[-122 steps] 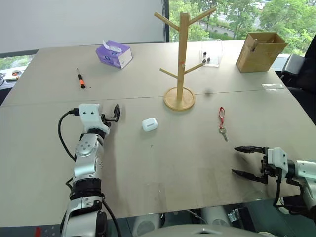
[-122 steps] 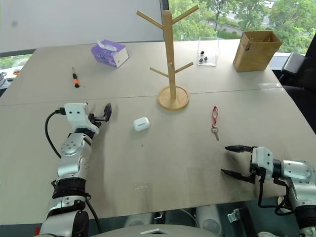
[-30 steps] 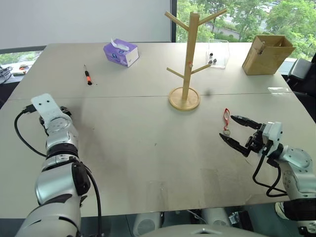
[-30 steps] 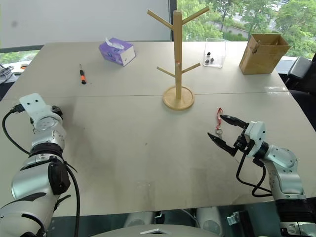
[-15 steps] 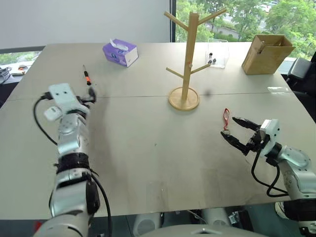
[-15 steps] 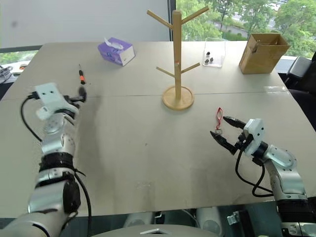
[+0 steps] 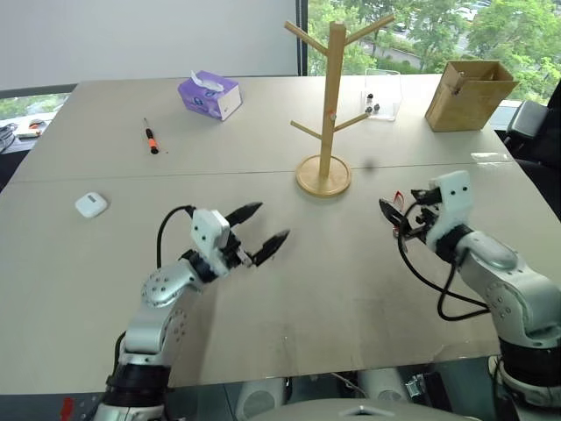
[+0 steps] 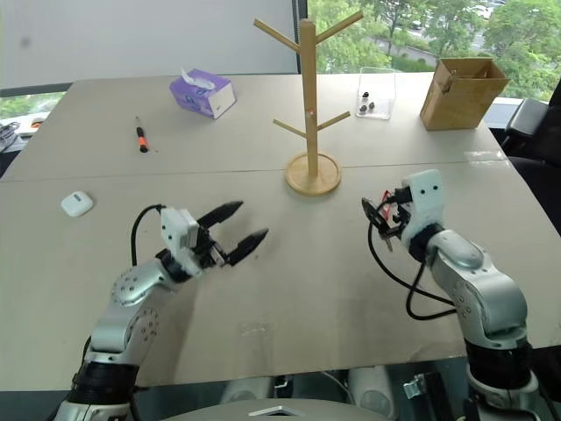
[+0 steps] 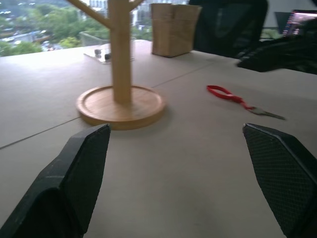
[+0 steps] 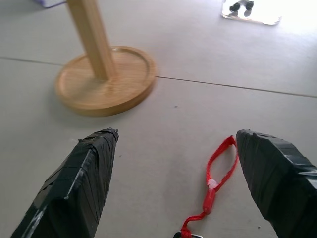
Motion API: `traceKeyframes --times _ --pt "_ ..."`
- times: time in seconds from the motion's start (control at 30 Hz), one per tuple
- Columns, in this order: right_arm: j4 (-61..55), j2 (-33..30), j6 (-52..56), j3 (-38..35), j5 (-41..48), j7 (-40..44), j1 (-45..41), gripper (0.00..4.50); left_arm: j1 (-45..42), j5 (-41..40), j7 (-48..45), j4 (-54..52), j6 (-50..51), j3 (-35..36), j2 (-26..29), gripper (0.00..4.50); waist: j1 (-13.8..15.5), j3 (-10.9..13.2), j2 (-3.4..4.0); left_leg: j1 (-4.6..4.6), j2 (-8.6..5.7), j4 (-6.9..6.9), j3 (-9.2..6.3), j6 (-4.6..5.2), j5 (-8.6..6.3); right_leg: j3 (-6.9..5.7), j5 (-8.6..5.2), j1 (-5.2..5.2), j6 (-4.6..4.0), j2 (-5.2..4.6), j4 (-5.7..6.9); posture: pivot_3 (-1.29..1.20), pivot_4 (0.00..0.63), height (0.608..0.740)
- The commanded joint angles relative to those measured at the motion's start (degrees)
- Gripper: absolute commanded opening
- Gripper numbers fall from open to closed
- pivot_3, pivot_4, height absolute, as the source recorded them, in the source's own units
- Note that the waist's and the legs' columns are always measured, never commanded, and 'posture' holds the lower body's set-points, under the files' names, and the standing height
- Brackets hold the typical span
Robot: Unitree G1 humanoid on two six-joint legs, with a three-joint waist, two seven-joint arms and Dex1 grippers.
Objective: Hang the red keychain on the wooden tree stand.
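The red keychain [image 10: 218, 173] lies flat on the table, its silver key [image 9: 266, 113] at the near end, right of the wooden tree stand [image 7: 329, 96]. My right gripper [image 7: 395, 218] hovers just over the keychain, open, with the strap between and below its two fingers and nothing held. My left gripper [image 7: 266, 223] is open and empty above the table's middle. It points toward the stand's round base [image 9: 121, 104] and the keychain beyond it.
A white earbud case [image 7: 91, 204] lies at the left. Behind are a black-and-orange screwdriver [image 7: 151, 138] and a purple tissue box [image 7: 209, 94]. A clear plastic box [image 7: 382, 94] and a brown cardboard box [image 7: 466, 92] stand at the back right. A black chair [image 7: 535, 118] is past the right edge.
My left arm swung from the table's left side to the middle, leaving the white case lying there. My right gripper tipped over and moved a little closer above the keychain.
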Motion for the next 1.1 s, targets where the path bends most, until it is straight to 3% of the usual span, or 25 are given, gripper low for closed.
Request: traceKeyframes --times 0.03,0.23,0.83,0.93,1.0,1.1 --pt "-1.57 3.46 6.85 -2.24 -1.24 -6.06 -1.98 4.10 0.88 1.36 -5.61 1.81 -7.90 -0.42 0.36 4.41 0.14 0.00 0.00 -0.03 0.00 0.00 -0.01 0.00 0.00 -0.01 0.00 -0.04 0.00 0.00 0.00 0.00 0.150 0.740" --pt "-0.97 8.14 9.14 -2.17 -4.19 -10.06 -2.04 4.10 1.37 2.43 -10.52 5.76 -13.53 -1.09 0.92 4.41 0.12 0.02 0.06 -0.03 0.03 -0.03 0.04 0.01 0.00 0.03 -0.12 -0.11 -0.17 0.02 0.01 0.00 0.150 0.740" --pt "6.67 10.61 4.04 1.05 -9.86 -7.41 -1.81 4.10 3.05 1.91 -11.26 4.75 -9.44 -2.56 0.74 4.41 -0.79 0.03 0.07 -0.04 0.07 -0.14 0.04 0.01 0.00 0.05 -0.25 -0.17 0.03 0.04 -0.01 0.00 0.150 0.740" --pt "6.70 10.58 4.86 1.20 -10.22 -6.85 -1.84 2.59 3.00 1.75 -10.94 4.79 -9.02 -2.38 0.69 4.50 -0.80 0.03 0.07 -0.04 0.07 -0.15 0.04 0.01 0.00 0.05 -0.25 -0.17 0.02 0.04 -0.01 0.00 0.150 0.740" --pt "6.82 10.48 5.39 1.22 -10.45 -6.60 -1.78 1.91 2.95 1.76 -10.83 4.81 -8.88 -2.35 0.69 4.50 -0.80 0.03 0.07 -0.04 0.08 -0.16 0.04 0.01 0.00 0.05 -0.26 -0.18 0.01 0.05 -0.01 0.00 0.150 0.740" --pt "6.88 10.45 5.61 1.32 -10.83 -6.23 -1.48 0.33 3.05 1.67 -10.62 4.65 -8.76 -2.35 0.74 4.50 -0.82 0.03 0.07 -0.04 0.08 -0.17 0.05 0.01 0.00 0.05 -0.26 -0.19 0.01 0.05 -0.02 0.00 0.150 0.740"
